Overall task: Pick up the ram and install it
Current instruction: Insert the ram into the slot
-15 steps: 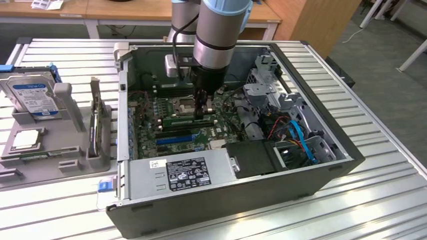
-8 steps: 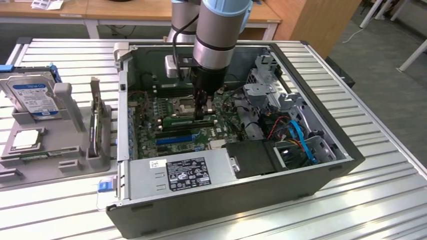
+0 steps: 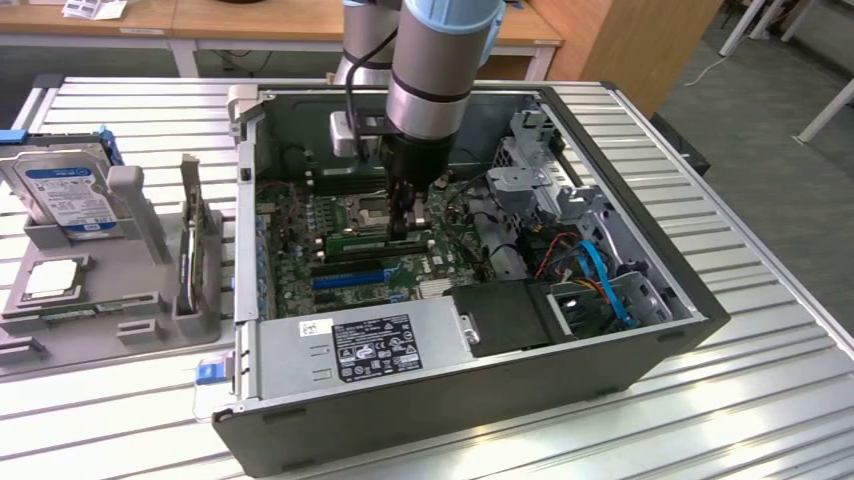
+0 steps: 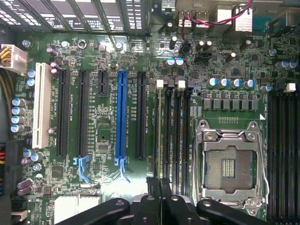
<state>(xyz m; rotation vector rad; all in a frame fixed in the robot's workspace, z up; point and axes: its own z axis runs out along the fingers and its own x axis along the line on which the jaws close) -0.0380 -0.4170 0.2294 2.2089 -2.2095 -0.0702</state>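
1. The gripper (image 3: 404, 232) reaches into the open computer case (image 3: 467, 420), its claw pinched on the ram (image 3: 360, 242).
2. The ram stands edge-up at the memory slots (image 4: 180, 136), at 6 o'clock of the CPU socket (image 3: 371, 208) in the exterior view.
3. A hard drive (image 3: 67, 195) sits at the case's 9 o'clock.

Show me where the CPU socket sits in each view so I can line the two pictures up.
Exterior view: the CPU socket is on the motherboard inside the open case, just to the exterior view's left of the jaws.
Wrist view: the CPU socket is the silver-framed square between two banks of black memory slots.
Shared landmark: the blue expansion slot.
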